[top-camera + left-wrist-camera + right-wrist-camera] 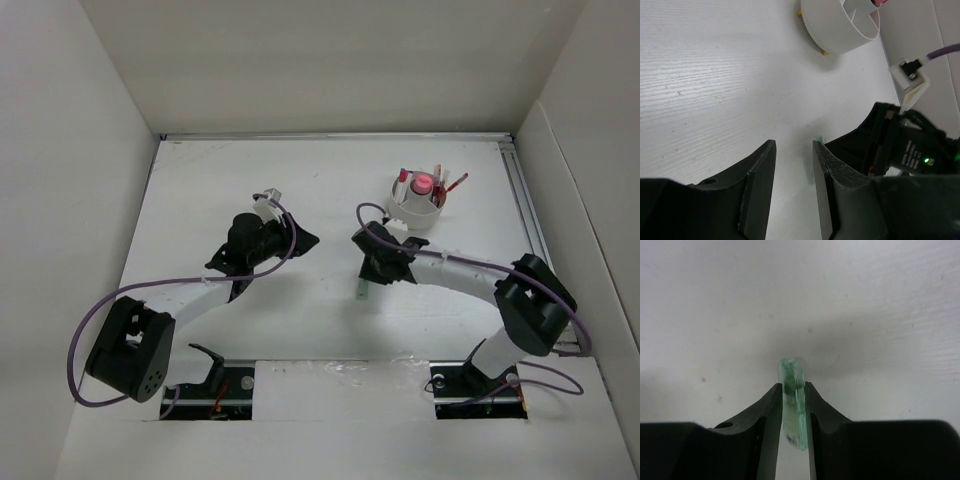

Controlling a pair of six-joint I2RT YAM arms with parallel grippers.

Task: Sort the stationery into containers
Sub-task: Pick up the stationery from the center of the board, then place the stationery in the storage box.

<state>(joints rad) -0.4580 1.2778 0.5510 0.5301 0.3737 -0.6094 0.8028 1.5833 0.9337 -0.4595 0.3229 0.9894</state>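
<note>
On my right wrist feed the right fingers [774,407] are closed in on a short green piece [792,395], one finger pressed against each of its long sides. The piece is translucent, lies lengthwise in the gap and pokes out past the fingertips toward the middle of the frame. From here I cannot tell whether it rests on the desk [880,315] or is lifted off it. In the overhead view the same piece shows as a pale sliver just below centre, at the tip of the right arm [470,268].

The left fingers [765,165] sit at the bottom of their own feed, a little apart. Only bare desk and the lower part of the green piece show through the narrow gap, and they have hold of nothing. The green tip shows just beside the right-hand one of the pair, against the black bulk of the other wrist. Overhead, the two sets of fingers are near each other around mid-frame but not touching.

The round white tub [415,212] stands right of centre in the upper half of the overhead view, close above the right fingers. In it I see a pink piece [423,182], red pens [456,182] leaning out over the right rim, and a marker with a red cap [402,178] at the left. The left wrist feed catches its wall and one divider at the top edge
</note>
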